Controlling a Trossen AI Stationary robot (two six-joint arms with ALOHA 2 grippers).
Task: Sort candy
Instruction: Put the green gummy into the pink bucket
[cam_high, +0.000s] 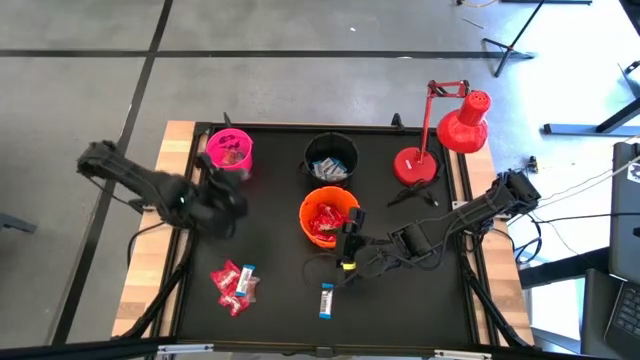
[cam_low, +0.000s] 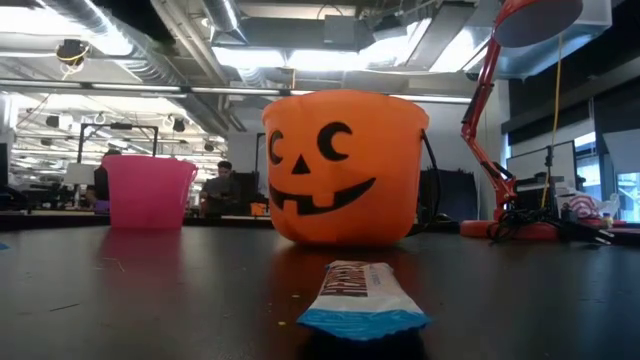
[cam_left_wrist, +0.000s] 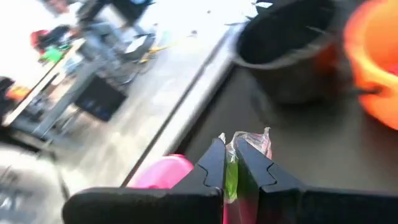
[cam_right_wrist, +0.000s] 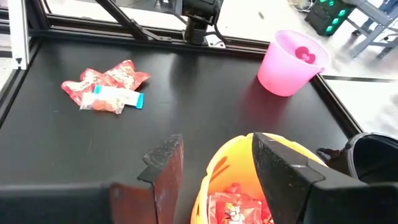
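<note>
My left gripper (cam_left_wrist: 231, 163) is shut on a small wrapped candy (cam_left_wrist: 250, 140) and hangs just short of the pink bucket (cam_left_wrist: 158, 173), at that bucket's near side (cam_high: 214, 182). My right gripper (cam_right_wrist: 214, 146) is open and empty over the near rim of the orange pumpkin bucket (cam_right_wrist: 233, 163), which has red packets (cam_right_wrist: 233, 208) in it. A pile of red packets with a blue-and-white bar (cam_high: 235, 283) lies on the mat near the left front. A single blue-and-white bar (cam_high: 326, 300) lies alone near the front edge and fills the foreground of the low view (cam_low: 360, 295). My left gripper pinches the candy between its two fingers (cam_left_wrist: 212, 163). The wrapper's crinkled clear end (cam_left_wrist: 254, 138) sticks out past the fingertips, and a green strip of it (cam_left_wrist: 231, 177) shows in the gap. The candy is held up just short of the pink bucket.
The black bucket (cam_high: 331, 158) with blue-and-white bars stands behind the orange bucket (cam_high: 328, 215). The pink bucket (cam_right_wrist: 289, 62) has a red piece in it. The red desk lamp (cam_high: 440, 135) stands at the far right corner. Bare black mat (cam_high: 280, 250) lies between the pile and the orange bucket.
</note>
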